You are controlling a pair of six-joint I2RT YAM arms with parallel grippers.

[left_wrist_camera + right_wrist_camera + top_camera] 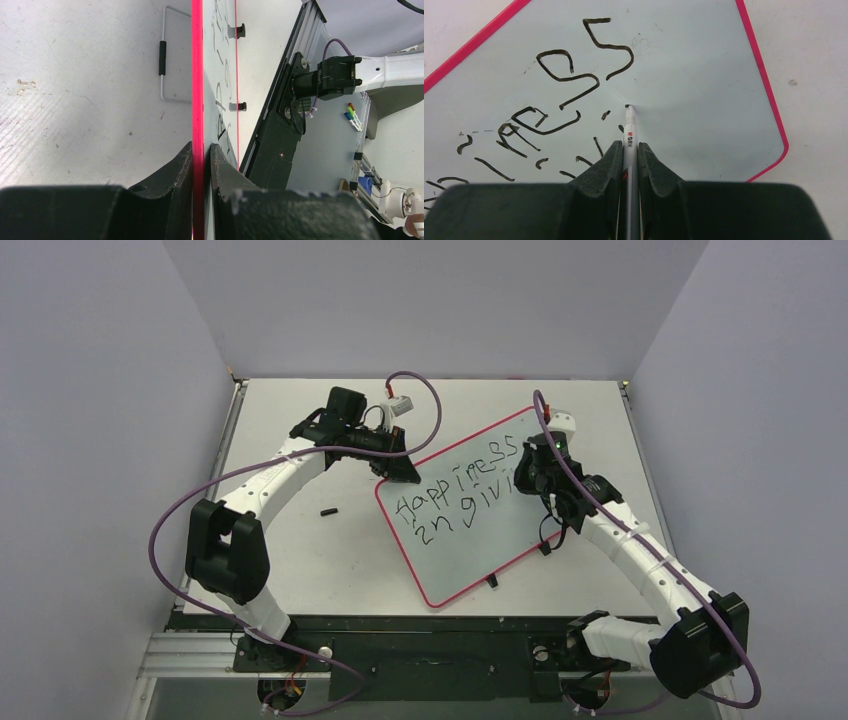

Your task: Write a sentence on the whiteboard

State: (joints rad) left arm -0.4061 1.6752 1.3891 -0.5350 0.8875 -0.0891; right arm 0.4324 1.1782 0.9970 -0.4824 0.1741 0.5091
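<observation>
Fingers [606, 167] of the right gripper [629, 150] pinch the pen [630, 131], tip on the board [704, 75].
Left gripper [202, 150] clamps the board; sentence [569, 85] left of tip, bare surface right.

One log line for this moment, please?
left hand: shut on whiteboard rim | right hand: shut on marker, tip touching whiteboard

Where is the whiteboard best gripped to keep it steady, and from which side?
On its red rim at the left corner, coming from outside the edge, as the left gripper does. The whiteboard is flat and thin, so only an edge fits between jaws, and this corner lies clear of the marker.
</observation>
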